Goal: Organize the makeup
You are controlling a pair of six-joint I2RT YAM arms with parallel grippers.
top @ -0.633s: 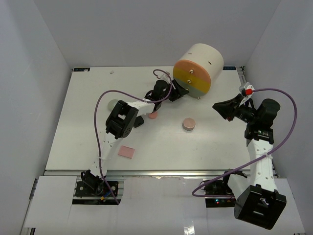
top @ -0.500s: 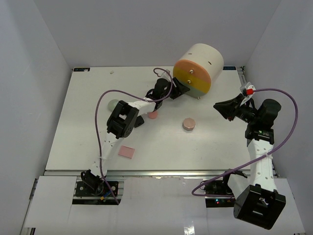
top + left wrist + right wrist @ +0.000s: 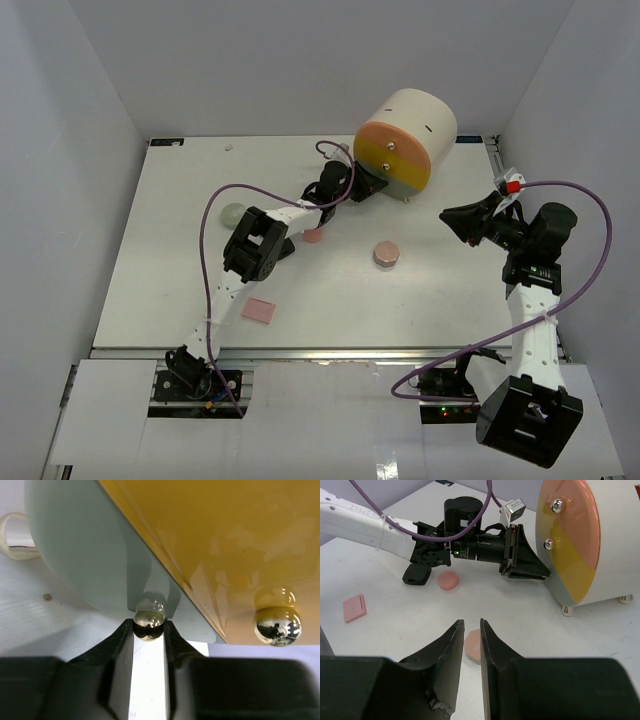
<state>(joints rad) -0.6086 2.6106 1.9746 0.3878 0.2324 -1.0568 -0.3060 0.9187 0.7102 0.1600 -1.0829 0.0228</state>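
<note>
My left gripper is shut on the silver knob of the grey drawer front at the bottom of the cream cylinder organizer; it also shows in the top view. On the table lie a pink round compact, a rose-beige compact, a flat pink square and a black oblong case. My right gripper hovers to the right of the rose-beige compact, its jaws nearly together and empty.
The organizer's yellow front carries a second silver knob. A pale round thing lies at the left of the table. The organizer stands on small feet. Grey walls close in the table on three sides.
My left gripper has edged right, closer to the organizer's front. The right arm has barely shifted. The makeup pieces have not moved.
</note>
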